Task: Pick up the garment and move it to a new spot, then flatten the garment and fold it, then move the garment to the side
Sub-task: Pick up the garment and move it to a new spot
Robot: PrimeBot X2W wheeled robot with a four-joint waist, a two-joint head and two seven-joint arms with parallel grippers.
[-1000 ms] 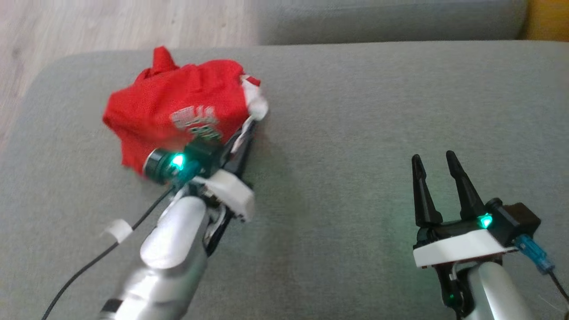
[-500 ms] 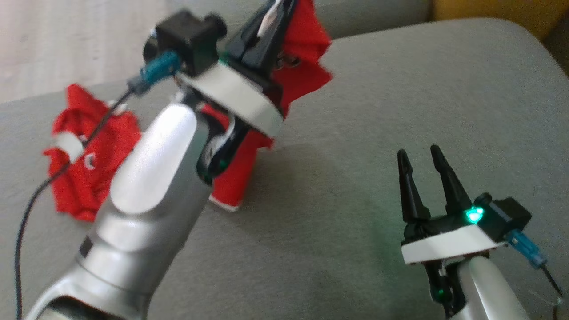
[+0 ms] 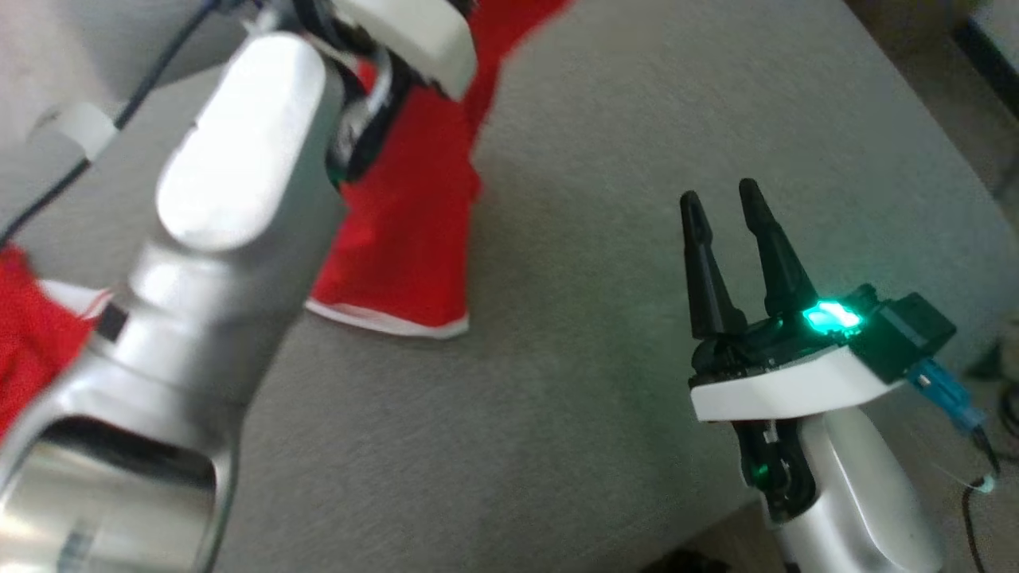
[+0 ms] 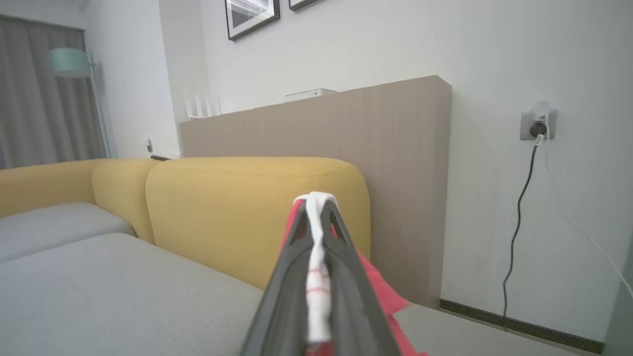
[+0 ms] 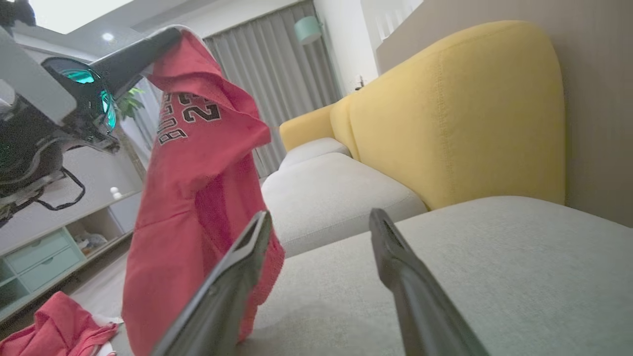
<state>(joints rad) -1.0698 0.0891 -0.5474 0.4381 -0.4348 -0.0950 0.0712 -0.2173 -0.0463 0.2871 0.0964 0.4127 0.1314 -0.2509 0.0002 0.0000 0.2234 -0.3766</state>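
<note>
Upper left, our left jaws clamped the garment (image 3: 406,215) by its white trim. Our right jaws stood wide, lower right, near the edge of the sofa cushion (image 3: 605,119), bare grey between.

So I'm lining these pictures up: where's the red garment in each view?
Head view: garment hangs from the top edge, left of centre.
Left wrist view: garment pinched in the shut left gripper, bottom centre.
Right wrist view: garment hangs at left, lettering showing.
Shared landmark: the grey sofa cushion below it.
</note>
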